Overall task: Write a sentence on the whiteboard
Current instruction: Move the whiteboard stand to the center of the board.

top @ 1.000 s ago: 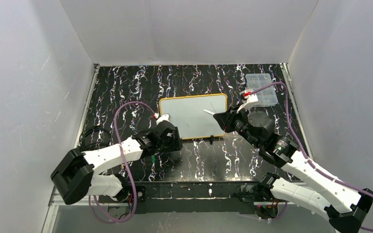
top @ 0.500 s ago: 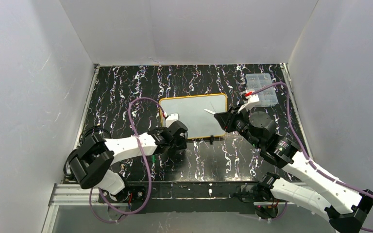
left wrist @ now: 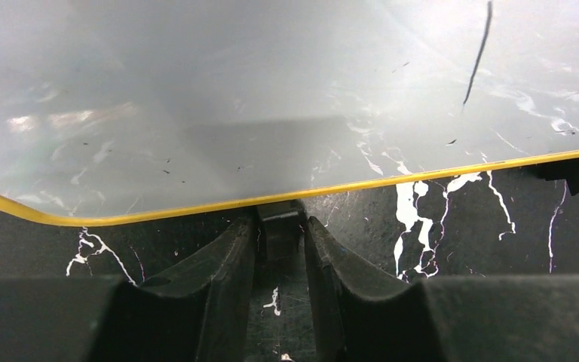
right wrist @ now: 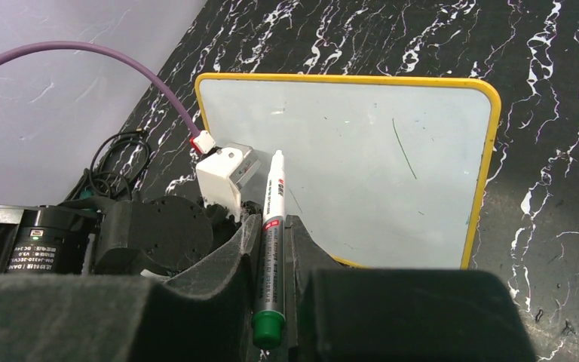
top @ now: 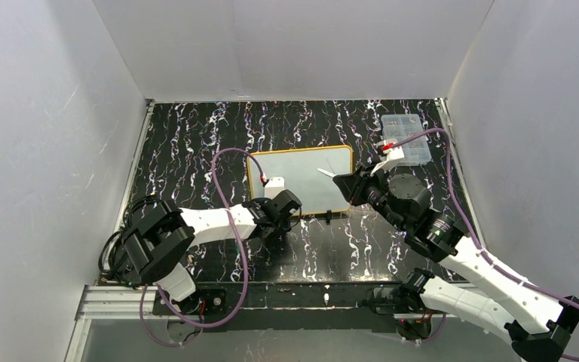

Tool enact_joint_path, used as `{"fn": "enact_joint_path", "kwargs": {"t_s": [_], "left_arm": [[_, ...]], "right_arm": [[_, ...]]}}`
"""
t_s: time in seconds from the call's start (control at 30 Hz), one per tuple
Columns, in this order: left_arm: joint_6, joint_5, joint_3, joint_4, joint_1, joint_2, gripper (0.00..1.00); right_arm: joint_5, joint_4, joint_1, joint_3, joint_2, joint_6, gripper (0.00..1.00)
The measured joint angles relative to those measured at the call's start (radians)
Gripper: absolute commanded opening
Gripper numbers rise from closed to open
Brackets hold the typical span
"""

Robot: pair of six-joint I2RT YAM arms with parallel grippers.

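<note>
The whiteboard (top: 301, 170), white with a yellow-orange frame, lies flat mid-table. It fills the top of the left wrist view (left wrist: 271, 98) and shows whole in the right wrist view (right wrist: 362, 166). It carries a thin stroke (left wrist: 479, 53). My left gripper (top: 289, 207) is at the board's near edge, its jaws (left wrist: 280, 224) closed around a black clip foot (left wrist: 279, 226). My right gripper (top: 345, 185) hovers over the board's right part, shut on a white marker (right wrist: 271, 219) with a green end (right wrist: 268, 330). The marker's tip (top: 321, 173) points over the board.
A clear compartmented plastic box (top: 405, 139) sits at the back right. A second black clip foot (top: 331, 216) juts from the board's near edge. A dark cable coil (top: 140, 212) lies at the left edge. White walls stand on three sides.
My left gripper has come down a little at the board's near edge, to the clip foot. My right gripper and marker have barely moved.
</note>
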Motion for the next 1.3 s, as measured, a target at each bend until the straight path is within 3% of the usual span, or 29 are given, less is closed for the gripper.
{"fn": "enact_joint_path", "kwargs": {"t_s": [0.27, 0.57, 0.97, 1.07, 1.3], "left_arm": [[0.013, -0.045, 0.026, -0.036, -0.011, 0.022, 0.01], [-0.031, -0.061, 0.033, -0.072, -0.036, 0.022, 0.00], [-0.202, -0.076, 0.099, -0.252, -0.190, 0.048, 0.00], [-0.233, -0.081, 0.121, -0.282, -0.216, 0.065, 0.08], [-0.269, -0.047, 0.131, -0.317, -0.261, 0.062, 0.42]], "right_arm": [[0.000, 0.000, 0.000, 0.000, 0.000, 0.000, 0.01], [0.000, 0.000, 0.000, -0.010, -0.003, 0.000, 0.01], [0.001, -0.001, 0.000, -0.013, -0.040, -0.001, 0.01], [0.007, -0.003, 0.000, -0.013, -0.053, -0.001, 0.01], [0.024, -0.021, 0.000, -0.013, -0.086, -0.003, 0.01]]}}
